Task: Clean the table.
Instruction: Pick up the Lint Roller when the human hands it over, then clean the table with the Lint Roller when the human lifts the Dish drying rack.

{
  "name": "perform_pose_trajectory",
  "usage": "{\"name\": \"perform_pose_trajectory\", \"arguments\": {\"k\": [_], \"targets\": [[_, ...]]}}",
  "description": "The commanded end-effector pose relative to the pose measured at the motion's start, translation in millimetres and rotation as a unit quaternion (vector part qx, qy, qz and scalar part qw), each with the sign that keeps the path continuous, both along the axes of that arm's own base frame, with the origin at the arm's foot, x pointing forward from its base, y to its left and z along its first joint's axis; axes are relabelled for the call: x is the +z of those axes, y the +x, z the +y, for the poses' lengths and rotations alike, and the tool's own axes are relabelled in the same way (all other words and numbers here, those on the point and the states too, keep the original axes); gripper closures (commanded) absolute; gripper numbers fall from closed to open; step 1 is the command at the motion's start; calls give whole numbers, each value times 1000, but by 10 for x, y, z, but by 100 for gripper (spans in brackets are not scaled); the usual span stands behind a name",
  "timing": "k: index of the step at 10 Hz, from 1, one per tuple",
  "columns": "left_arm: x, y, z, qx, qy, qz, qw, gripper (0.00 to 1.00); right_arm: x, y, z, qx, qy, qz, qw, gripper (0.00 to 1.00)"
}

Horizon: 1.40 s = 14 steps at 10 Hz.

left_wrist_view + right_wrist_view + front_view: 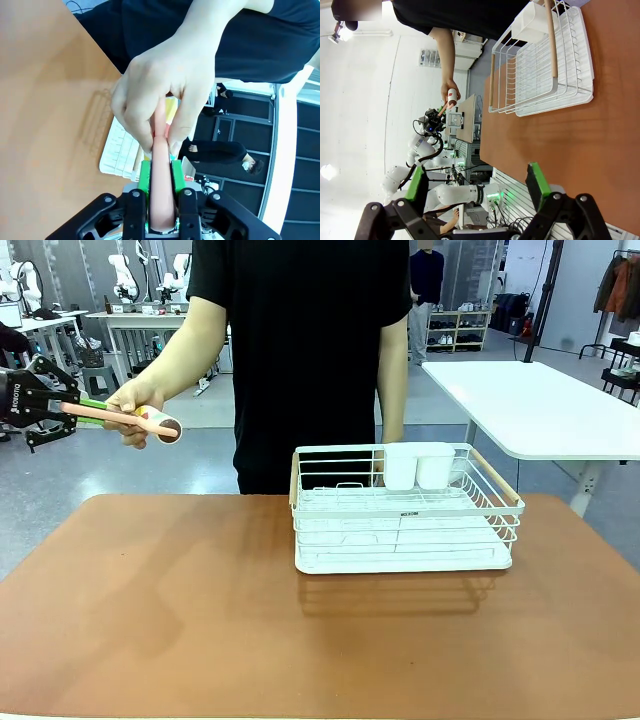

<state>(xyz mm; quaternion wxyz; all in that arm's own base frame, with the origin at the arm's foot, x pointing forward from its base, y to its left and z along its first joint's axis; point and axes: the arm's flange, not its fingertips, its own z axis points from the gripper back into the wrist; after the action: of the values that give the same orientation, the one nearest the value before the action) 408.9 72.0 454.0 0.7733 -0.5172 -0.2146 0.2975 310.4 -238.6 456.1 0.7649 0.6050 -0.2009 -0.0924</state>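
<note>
Front: the left gripper [88, 405], raised beyond the tabletop's [180, 600] left end, had its jaws clamped on the roller [160, 425], which the person's hand [138, 398] gripped too.

Left wrist: the handle [161, 195] sat centred between the pads [145, 175]. Pulling away was best left until the hand released.

Right wrist: the right gripper [475, 182] gaped empty above the tabletop.

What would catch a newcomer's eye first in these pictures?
The handover at the far left: the left tool is shut on the pink handle of a roller that a person's hand also grips. Next, the white dish rack stands right of centre on the terracotta table.
</note>
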Motion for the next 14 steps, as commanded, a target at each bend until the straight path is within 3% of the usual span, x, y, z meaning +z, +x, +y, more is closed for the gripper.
{"name": "perform_pose_trajectory", "arguments": {"k": [1,14], "targets": [[13,12,-30,-1,5,-1,1000,94,40,-18,16,0,4,-4,1000,0],[13,12,-30,-1,5,-1,1000,94,40,-18,16,0,4,-4,1000,0]]}}
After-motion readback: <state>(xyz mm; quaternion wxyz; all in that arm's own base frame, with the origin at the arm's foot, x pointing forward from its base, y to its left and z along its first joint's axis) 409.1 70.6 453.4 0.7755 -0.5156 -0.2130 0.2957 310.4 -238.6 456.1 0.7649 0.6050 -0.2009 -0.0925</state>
